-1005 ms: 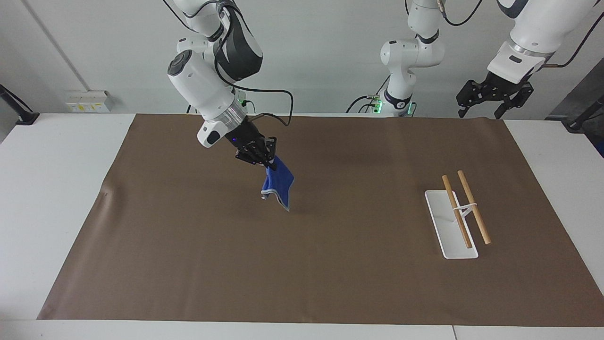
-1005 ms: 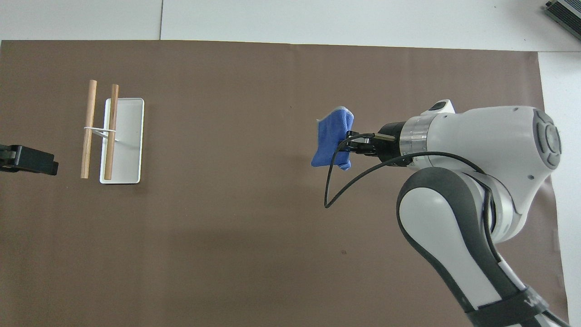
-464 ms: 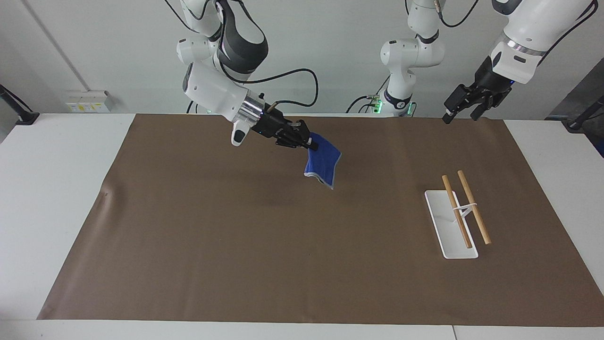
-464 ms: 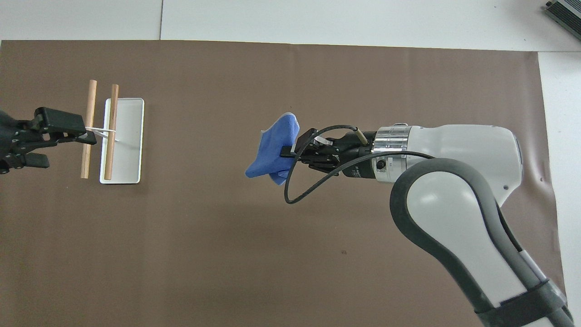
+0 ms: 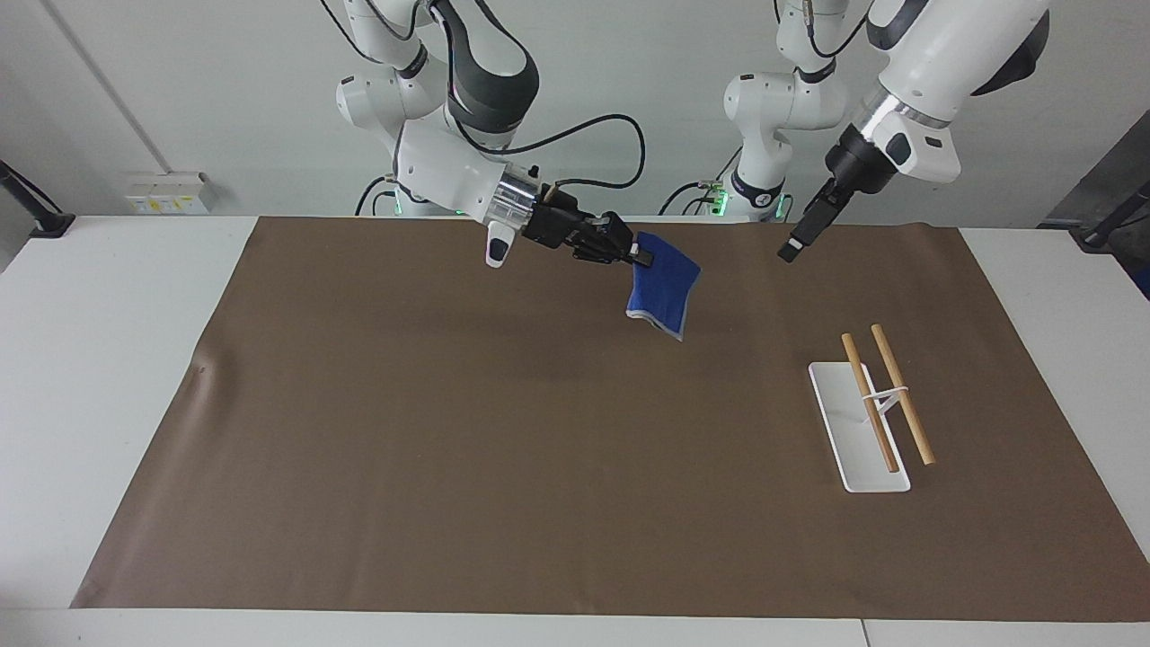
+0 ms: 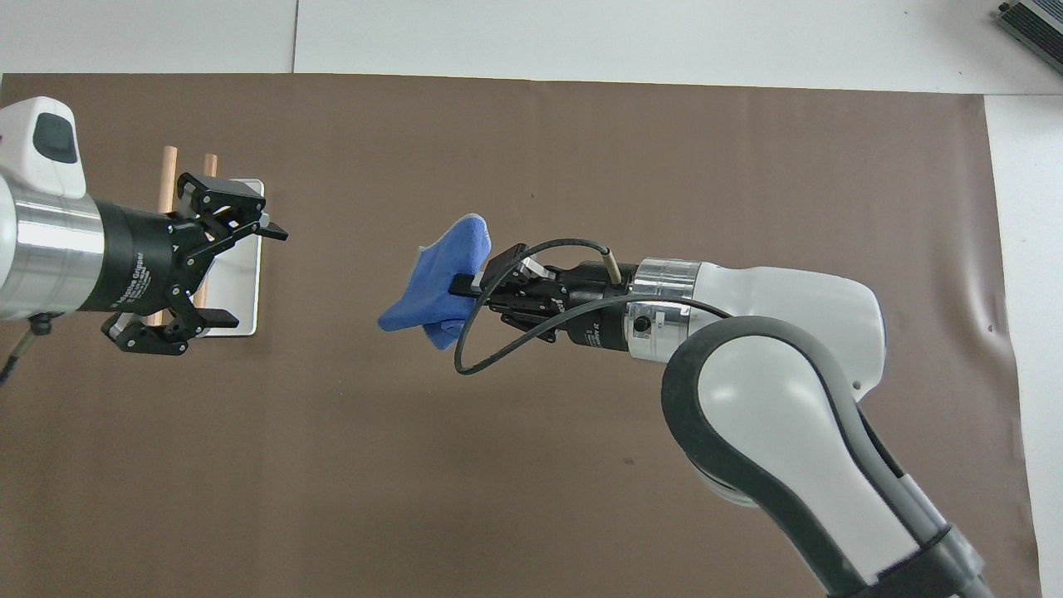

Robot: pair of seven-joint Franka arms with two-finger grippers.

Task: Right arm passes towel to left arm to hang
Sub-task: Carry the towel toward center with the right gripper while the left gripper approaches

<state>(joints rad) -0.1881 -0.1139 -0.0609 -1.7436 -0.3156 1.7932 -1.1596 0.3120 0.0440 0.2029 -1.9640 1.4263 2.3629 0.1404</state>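
Note:
The blue towel (image 5: 663, 289) hangs in the air from my right gripper (image 5: 633, 253), which is shut on its upper corner over the middle of the brown mat. In the overhead view the towel (image 6: 436, 278) droops off the right gripper (image 6: 475, 284). My left gripper (image 5: 795, 241) is up in the air, pointing mostly down, with a clear gap between it and the towel. In the overhead view the left gripper (image 6: 253, 278) is open and empty, over the rack.
A towel rack with a white base (image 5: 870, 478) and two wooden rods (image 5: 901, 395) stands on the brown mat (image 5: 449, 449) toward the left arm's end. In the overhead view the left gripper partly covers the rack base (image 6: 241, 289).
The right arm has lifted the towel and carried it toward the left arm's end. The left arm has swung in over the rack, its open gripper now facing mostly down.

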